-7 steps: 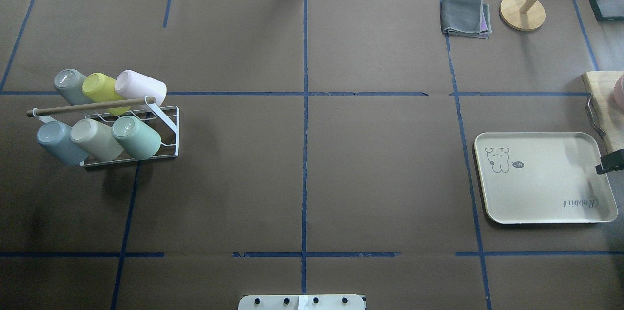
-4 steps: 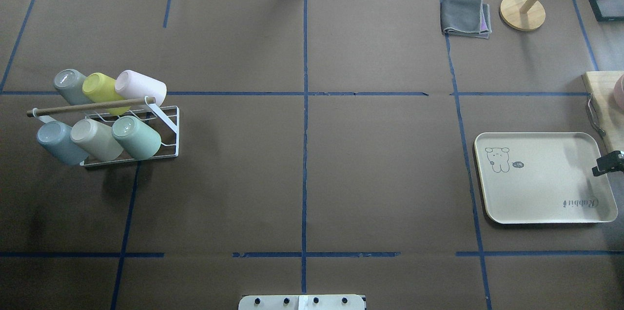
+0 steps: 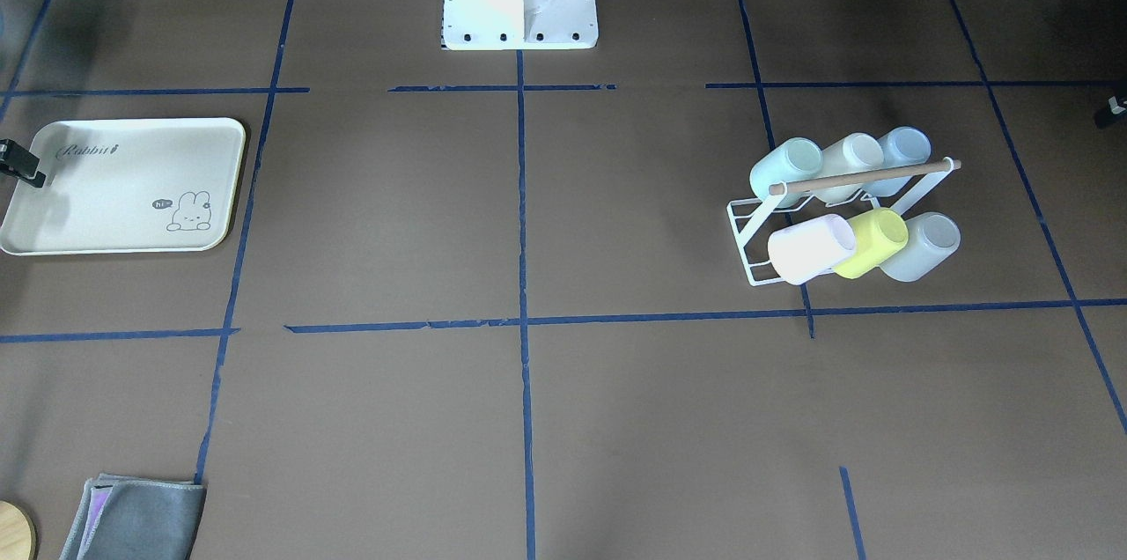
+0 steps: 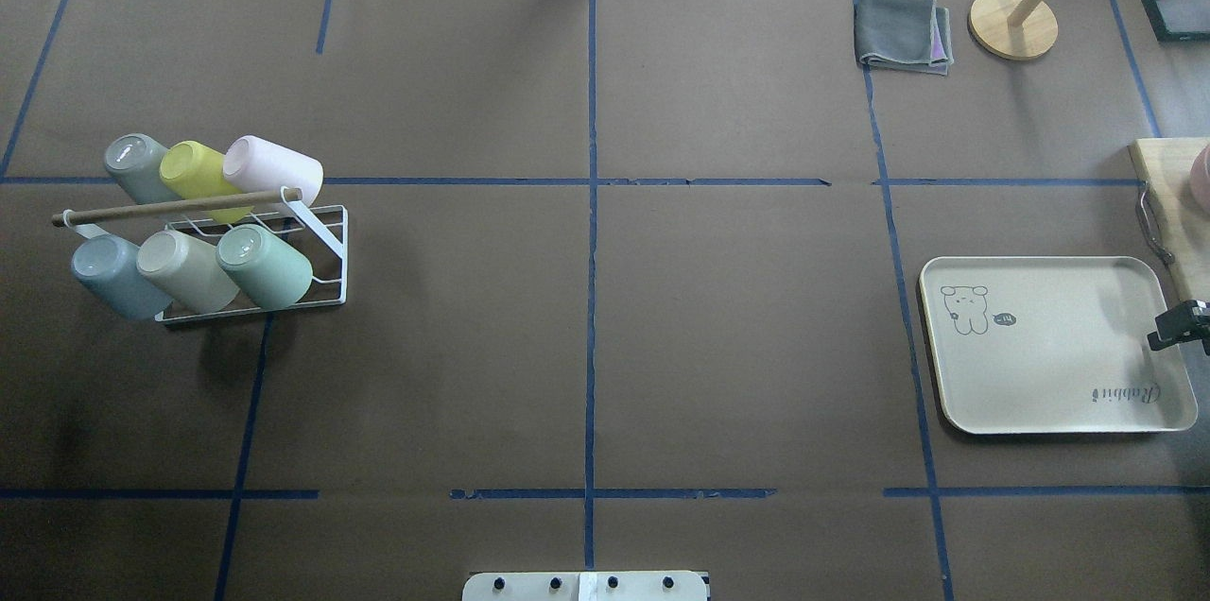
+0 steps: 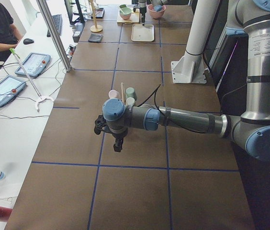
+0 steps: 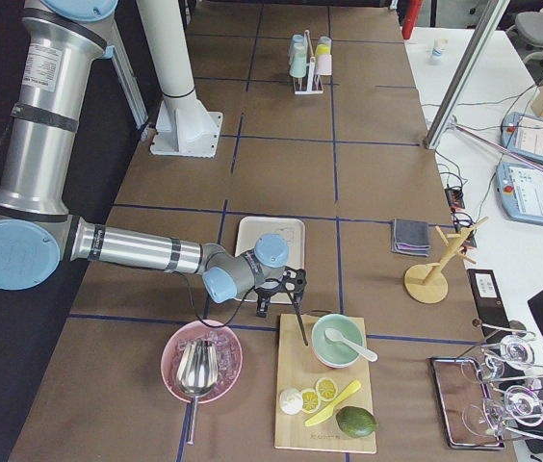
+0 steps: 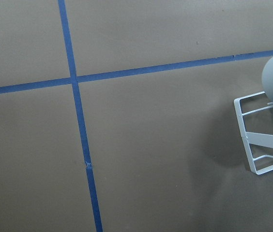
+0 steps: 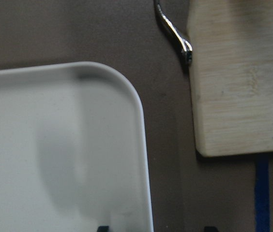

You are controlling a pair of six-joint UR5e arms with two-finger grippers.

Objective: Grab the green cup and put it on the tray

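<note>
At the bottom edge of the right wrist view, two dark fingertips (image 8: 102,228) of the right gripper (image 4: 1177,324), spread wide with nothing between them. Poised over the short side edge of the cream rectangular plastic tray (image 4: 1059,365) with raised rim, bunny drawing and "Rabbit" lettering. Just beside that edge but apart from it, a pale wooden cutting board (image 8: 243,77) with a curved metal handle (image 8: 175,34) at its edge. The left gripper (image 5: 118,143) is wide open, pointing down above the brown paper near the rack. Well apart from the tray, towards the robot's left: the small pale mint-green plastic tumbler (image 4: 265,266), tilted with base upward on a white wire rack with a wooden bar (image 4: 326,247). Sits in the row nearer the robot, at the end closest to the table's middle, untouched by either gripper. Next to it a beige cup (image 4: 186,270), then a grey-blue cup (image 4: 113,278); in the other row a pink cup (image 4: 274,168), a yellow-green cup (image 4: 194,168) and a grey cup (image 4: 137,162)
</note>
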